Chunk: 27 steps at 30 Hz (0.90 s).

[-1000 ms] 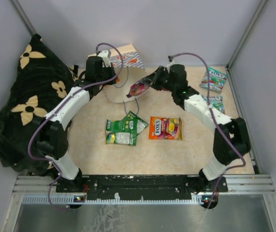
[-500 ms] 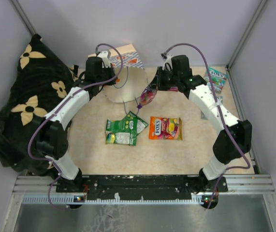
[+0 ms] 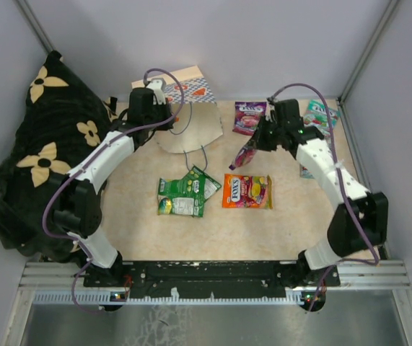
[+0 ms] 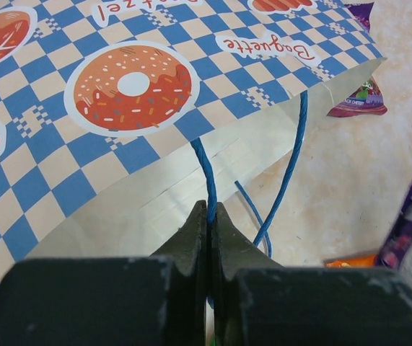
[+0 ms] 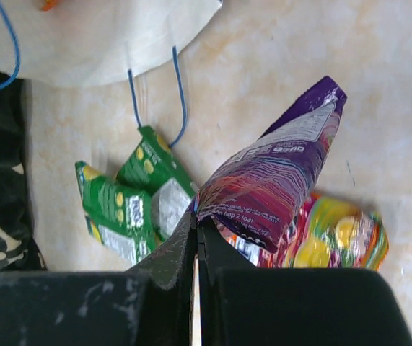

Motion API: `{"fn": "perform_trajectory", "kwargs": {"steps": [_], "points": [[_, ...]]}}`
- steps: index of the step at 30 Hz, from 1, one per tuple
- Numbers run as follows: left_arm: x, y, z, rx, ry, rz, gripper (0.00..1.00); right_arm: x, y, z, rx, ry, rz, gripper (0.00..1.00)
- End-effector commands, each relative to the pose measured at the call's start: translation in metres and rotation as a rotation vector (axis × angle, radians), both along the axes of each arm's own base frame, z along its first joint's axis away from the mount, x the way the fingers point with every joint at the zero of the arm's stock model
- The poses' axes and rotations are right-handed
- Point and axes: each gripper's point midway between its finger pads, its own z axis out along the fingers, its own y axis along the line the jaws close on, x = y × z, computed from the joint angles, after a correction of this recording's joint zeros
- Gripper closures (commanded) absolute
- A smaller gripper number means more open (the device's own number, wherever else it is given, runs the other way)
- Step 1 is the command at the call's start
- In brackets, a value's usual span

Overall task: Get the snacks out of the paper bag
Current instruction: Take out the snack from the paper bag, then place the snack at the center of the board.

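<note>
Both jaws are closed on something. From above, the left gripper (image 3: pixel 155 109) holds the paper bag (image 3: pixel 191 126), which lies at the far middle, long axis far-to-near and mouth opening nearward. The right gripper (image 3: pixel 258 140) dangles a purple pouch (image 3: pixel 244 156) by one end, slanting down-left above the orange pouch (image 3: pixel 247 191). At the left wrist, the fingers pinch the blue cord handle (image 4: pixel 204 169) just below the bag's rim. At the right wrist, the jaws clamp the pouch's edge, with the green pouches (image 5: pixel 130 202) lying beneath. Such pouches look light, limp and slippery, so the crimped seam seems the best place to hold them.
</note>
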Motion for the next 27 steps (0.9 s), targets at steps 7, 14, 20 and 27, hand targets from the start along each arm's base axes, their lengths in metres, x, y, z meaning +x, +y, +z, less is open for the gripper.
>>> {"fn": "perform_trajectory", "kwargs": {"steps": [7,14,20,27], "points": [[-0.001,0.003,-0.007,-0.011,0.006,0.002,1.00,-0.013,-0.067,0.077,-0.278,-0.264,-0.153,1.00],[-0.002,0.002,-0.007,-0.012,0.011,-0.004,1.00,0.042,-0.102,0.113,-0.690,-0.410,-0.120,1.00],[-0.002,0.004,-0.012,-0.007,0.017,0.004,1.00,0.025,-0.062,0.066,-1.245,-0.538,0.141,1.00],[-0.002,0.002,-0.024,0.001,0.049,-0.007,1.00,-0.019,-0.040,-0.014,-1.327,-0.397,0.335,0.01]]}}
